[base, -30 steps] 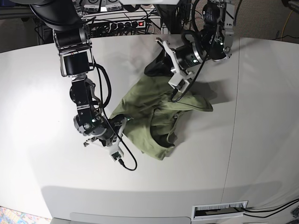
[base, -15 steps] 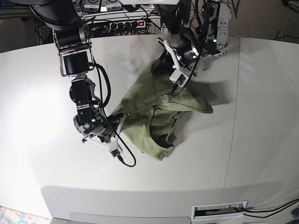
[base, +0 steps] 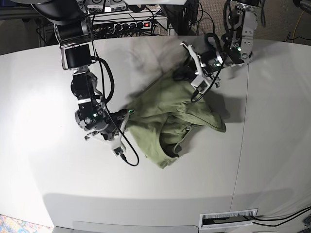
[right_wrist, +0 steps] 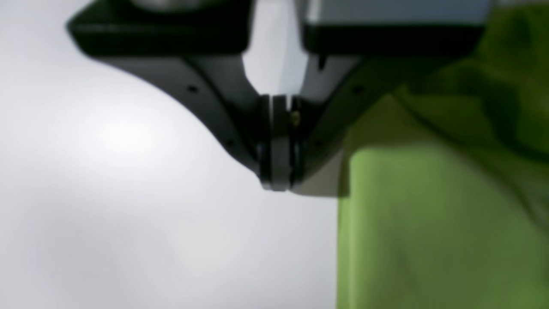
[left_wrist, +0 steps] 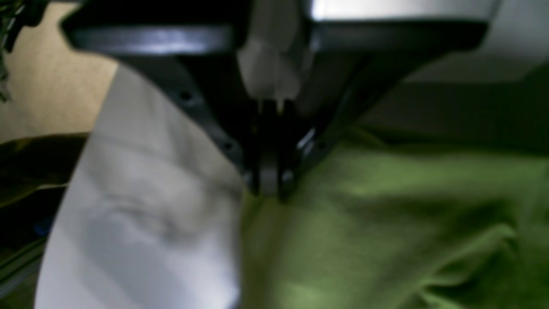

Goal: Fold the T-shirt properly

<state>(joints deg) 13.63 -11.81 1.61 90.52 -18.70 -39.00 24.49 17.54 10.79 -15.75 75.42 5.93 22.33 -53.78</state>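
Both arms now move, left fingers clamped on the shirt [base: 165, 116] and right fingers shut, the shirt still bunched.

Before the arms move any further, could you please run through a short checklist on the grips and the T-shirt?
1. Left gripper shut on fabric: ok, the jaws are together and green cloth hangs from the tips in its wrist view.
2. Right gripper shut: ok. Whether it holds the T-shirt: cannot tell, the wrist view shows cloth beside the tips, not clearly between them.
3. T-shirt lying flat: not ok, it is bunched and creased with overlapping folds.
4. Sleeves and neckline located: cannot tell, the crumpling hides them.
5. Free room on the table around the shirt: ok.
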